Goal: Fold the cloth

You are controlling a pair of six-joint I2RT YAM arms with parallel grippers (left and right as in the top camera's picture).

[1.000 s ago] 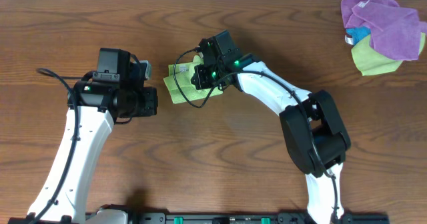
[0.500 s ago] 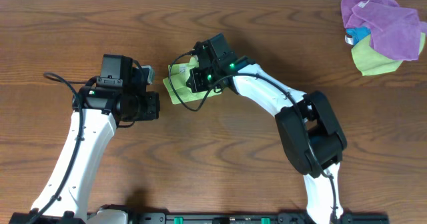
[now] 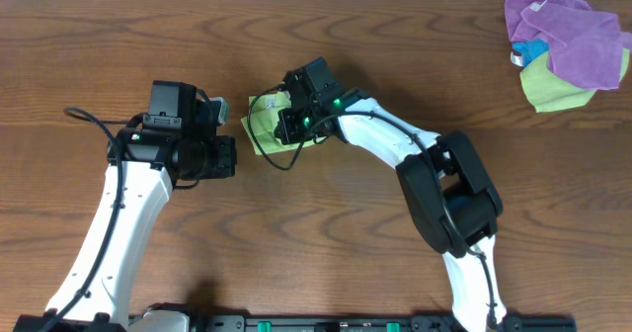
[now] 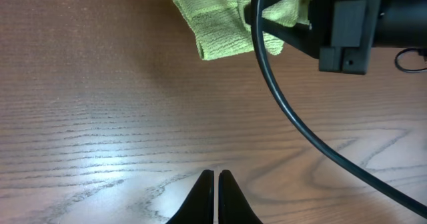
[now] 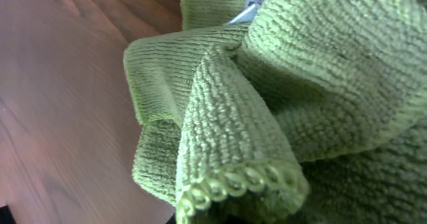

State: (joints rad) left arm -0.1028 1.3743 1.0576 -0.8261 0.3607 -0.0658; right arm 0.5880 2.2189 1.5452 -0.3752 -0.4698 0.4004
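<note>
Worktop [image 4: 100, 117]: brown wood grain.
Left fingers [image 4: 202, 199]: pressed together with nothing between them, well above bare wood, near the cloth but apart from it.
Cloth [image 3: 259, 134]: lime green, bunched on the worktop between the two arms; the right wrist view shows a stitched edge rolled up, with a white tag [image 5: 248, 12] behind it.
Right fingers [image 4: 288, 39]: on the cloth, among its folds; cannot tell their grip.
Purple cloth [image 3: 568, 36]: far right corner, heaped on a yellower-green one [image 3: 553, 93].

White arm links [image 3: 117, 223], black joints [image 3: 456, 196], black cables [image 4: 279, 96], green LEDs [image 3: 308, 123]; left gripper [image 4: 216, 175] black
</note>
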